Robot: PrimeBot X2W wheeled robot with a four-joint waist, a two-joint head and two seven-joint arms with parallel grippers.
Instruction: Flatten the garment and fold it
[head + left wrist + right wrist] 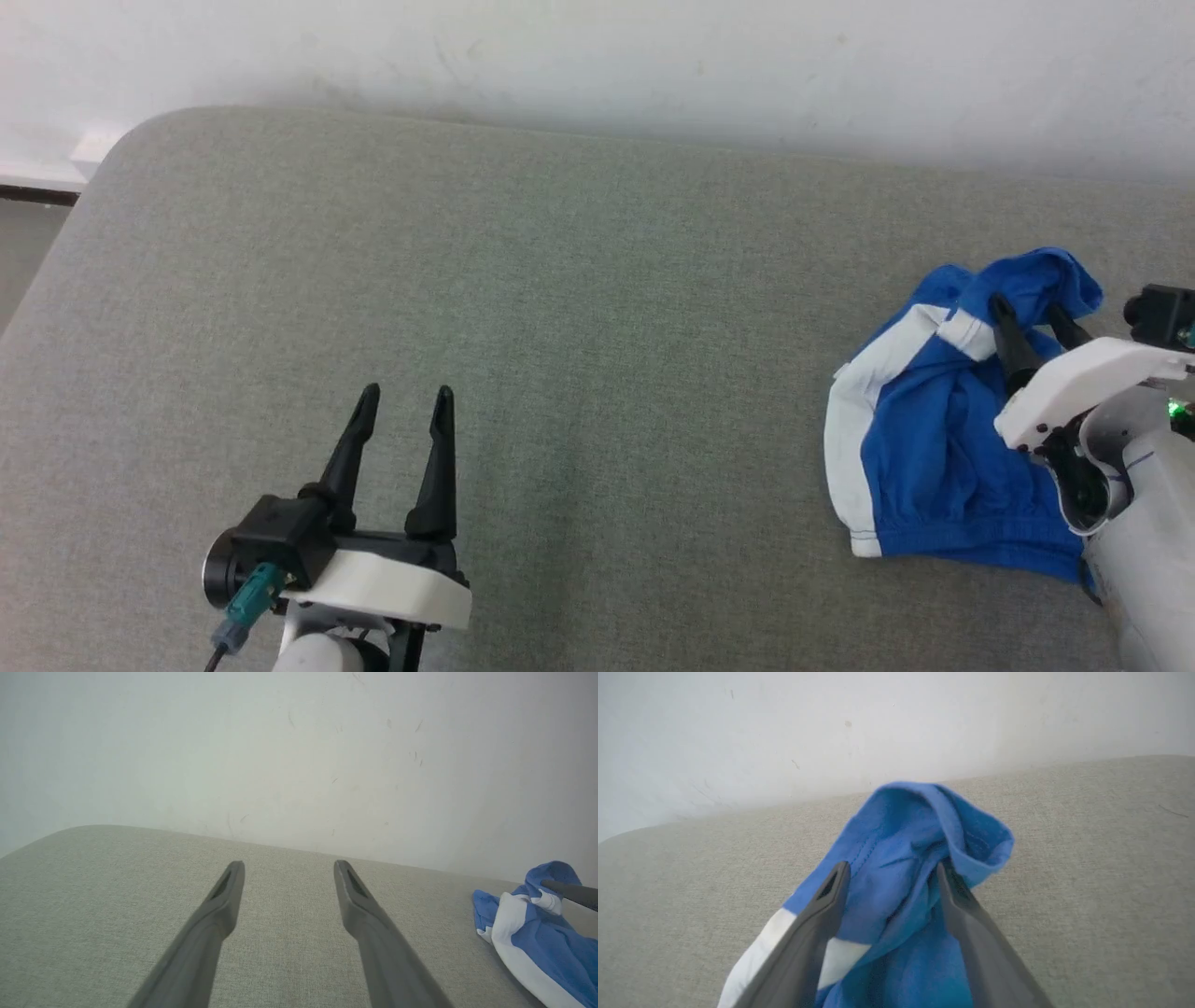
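The garment (924, 448), bright blue shorts with white side stripes, lies crumpled at the right end of the grey padded surface (597, 308). My right gripper (1029, 319) is open, its two fingers straddling a raised fold at the far end of the shorts. In the right wrist view that blue fold (901, 826) bunches up between and beyond the right gripper (892, 868). My left gripper (406, 394) is open and holds nothing, low on the left, well away from the cloth. The left wrist view has the left gripper (288, 863) over bare surface and the garment (537, 938) at its right edge.
A pale wall (597, 56) runs directly behind the padded surface. The surface's rounded far-left corner (140, 131) drops off to a floor strip at the left. A wide stretch of bare grey fabric lies between the two grippers.
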